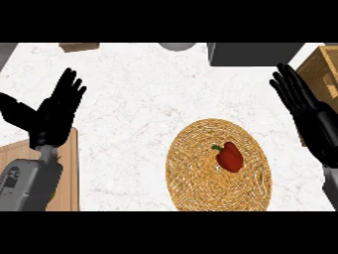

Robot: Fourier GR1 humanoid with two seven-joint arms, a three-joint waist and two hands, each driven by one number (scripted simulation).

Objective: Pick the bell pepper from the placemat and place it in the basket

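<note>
Biggest worry for me is the grab itself. The bell pepper (230, 156) is lying on its side on the round woven placemat (200, 191), stem pointing to the far left, and it's a smooth, rounded thing. If the fingers are closing off-centre, I'm guessing it's rolling or skidding away across the weave instead of getting picked up. The placemat is just lying flat on the counter (142, 99), so a hand dragging across it could be shifting the whole mat too.

Second risk is the basket (314, 69). It's sitting at the far right edge and is partly cut off by the view. The right hand (314, 119) is hanging just near of it, so a careless lift could be clipping the basket's wall on the way over.

Right now nothing is holding anything. The right hand is showing straight, spread fingers pointing to the far side, and its palm is facing left. The pepper is lying to its left and a bit nearer, clearly apart from it, with bare mat and counter between them. The hand needs to be coming down and leftward to reach it.

The left hand (54, 116) is resting at the left side, fingers up and spread, above a wooden cutting board (70, 178), well apart from the pepper.
</note>
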